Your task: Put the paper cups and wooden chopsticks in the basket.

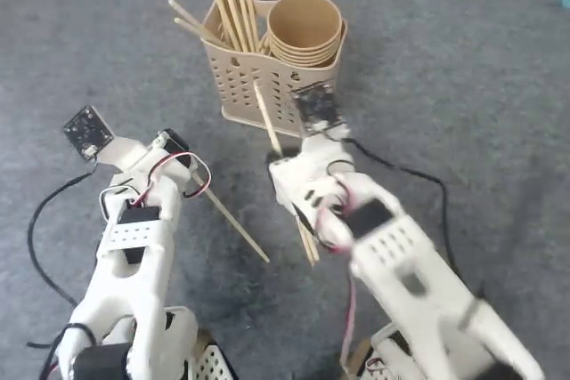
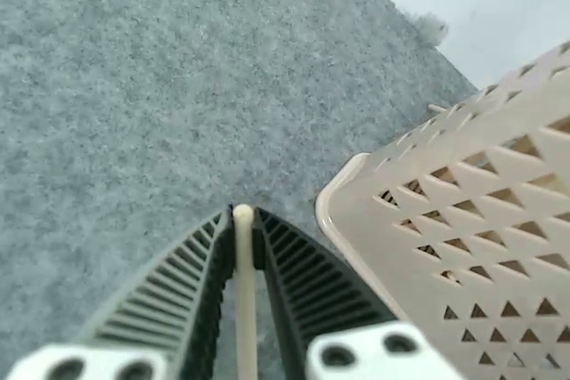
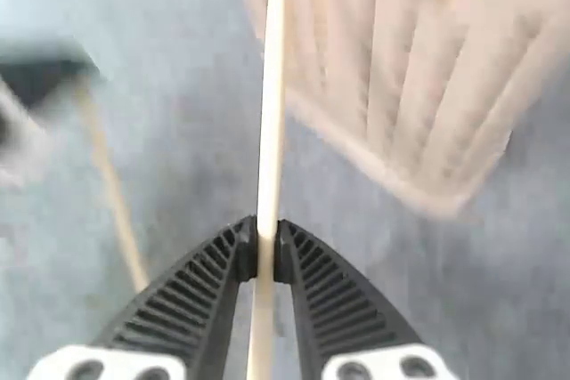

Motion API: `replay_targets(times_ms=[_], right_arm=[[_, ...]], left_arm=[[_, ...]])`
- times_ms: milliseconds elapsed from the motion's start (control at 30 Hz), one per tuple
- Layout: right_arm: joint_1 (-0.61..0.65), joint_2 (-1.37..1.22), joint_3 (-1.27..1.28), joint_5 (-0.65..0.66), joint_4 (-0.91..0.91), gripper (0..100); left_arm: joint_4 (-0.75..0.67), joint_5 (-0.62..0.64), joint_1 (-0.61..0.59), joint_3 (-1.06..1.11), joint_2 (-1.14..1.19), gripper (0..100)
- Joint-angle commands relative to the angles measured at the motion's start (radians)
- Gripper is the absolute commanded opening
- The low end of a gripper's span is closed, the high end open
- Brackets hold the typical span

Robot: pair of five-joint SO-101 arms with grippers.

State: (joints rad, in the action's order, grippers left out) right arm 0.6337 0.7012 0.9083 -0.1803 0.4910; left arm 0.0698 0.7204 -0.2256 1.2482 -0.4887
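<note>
Jaws grip tight on left chopstick point(image 2: 241, 255) and right chopstick point(image 3: 270, 86), whose raised tip may snag the basket point(image 1: 236, 86) rim and twist loose.

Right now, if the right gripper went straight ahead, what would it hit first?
Probably the basket wall, and the chopstick held in the right gripper would touch it before the gripper does; the gap is hard to judge.

No writing, labels, numbers or signs can be read anywhere: none on the basket point(image 1: 258, 86), the paper cups point(image 1: 305, 28) or the chopsticks point(image 1: 230, 6).
</note>
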Motion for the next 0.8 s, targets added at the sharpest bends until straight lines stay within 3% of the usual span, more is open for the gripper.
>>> replay_targets(times_ms=[0, 267, 367, 500, 767], right_arm=[[-0.013, 0.236, -0.002, 0.014, -0.110, 0.8], [-0.015, 0.326, -0.003, 0.026, -0.579, 0.9], [-0.010, 0.285, -0.009, 0.158, -0.805, 0.9], [-0.013, 0.093, -0.110, 0.304, -1.078, 0.9], [-0.039, -0.464, -0.568, 0.442, -1.248, 0.9]], left_arm=[[-0.025, -0.008, 0.006, -0.047, 0.000, 1], [-0.026, -0.008, 0.006, -0.047, 0.000, 1], [-0.026, -0.008, 0.006, -0.047, 0.000, 1], [-0.026, -0.008, 0.006, -0.047, 0.000, 1], [-0.028, -0.008, 0.006, -0.047, 0.000, 1]])
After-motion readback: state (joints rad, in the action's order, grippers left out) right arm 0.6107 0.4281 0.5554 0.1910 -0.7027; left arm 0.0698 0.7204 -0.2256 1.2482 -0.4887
